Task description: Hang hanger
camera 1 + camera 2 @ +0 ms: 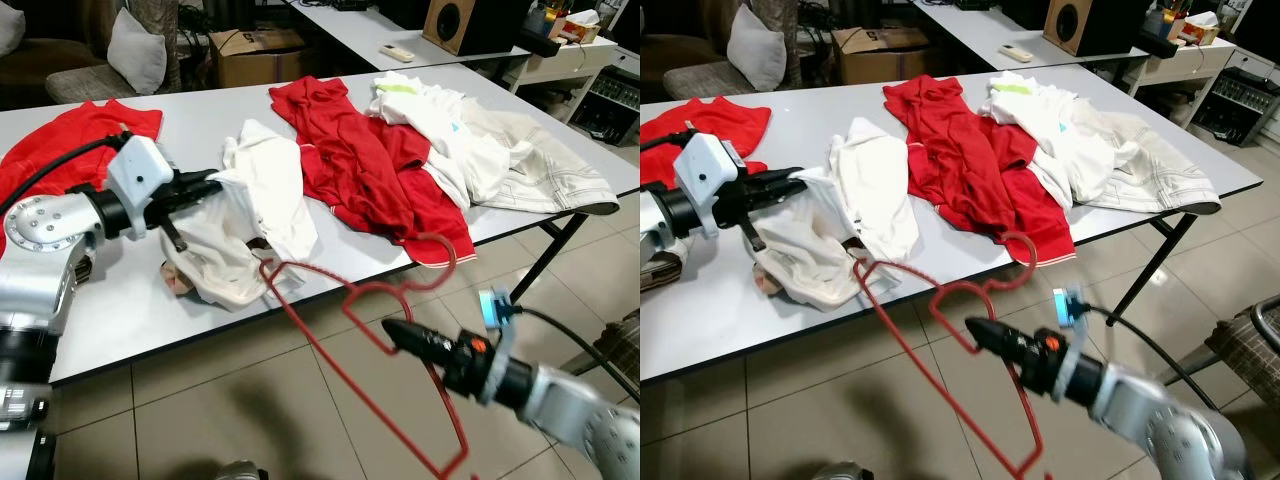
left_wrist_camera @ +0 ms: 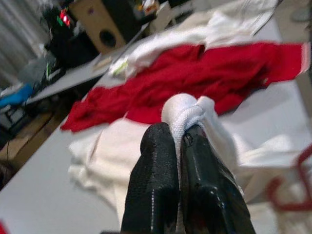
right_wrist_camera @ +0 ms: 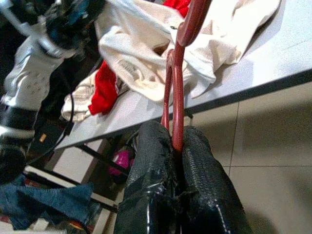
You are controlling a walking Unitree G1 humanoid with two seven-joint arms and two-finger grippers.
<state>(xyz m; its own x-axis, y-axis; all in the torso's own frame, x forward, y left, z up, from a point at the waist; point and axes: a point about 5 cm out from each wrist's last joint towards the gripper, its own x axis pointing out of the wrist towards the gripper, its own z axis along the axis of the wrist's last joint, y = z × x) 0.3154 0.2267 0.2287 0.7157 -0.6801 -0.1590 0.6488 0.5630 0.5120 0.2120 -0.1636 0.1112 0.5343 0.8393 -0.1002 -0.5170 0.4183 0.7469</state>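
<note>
The right pincer is clenched on the wire of a red hanger, holding it in the air over the tiled floor just off the front edge of the tabletop. The hanger's hook curls up near the hem of a red shirt that spreads across the middle of the tabletop, while one shoulder end of the hanger reaches to the white garment at the front edge. The right wrist view shows the two black fingers pressed together with the red wire pinched between them. The left pincer is clenched on a bunched fold of the white garment, lifting part of the cloth off the surface; the left wrist view shows a knot of white fabric squeezed between its fingertips. A second red garment lies toward the far left corner of the tabletop, and a heap of white and cream clothes lies toward its right edge. Beyond the tabletop stand a cardboard box and a wooden speaker.
</note>
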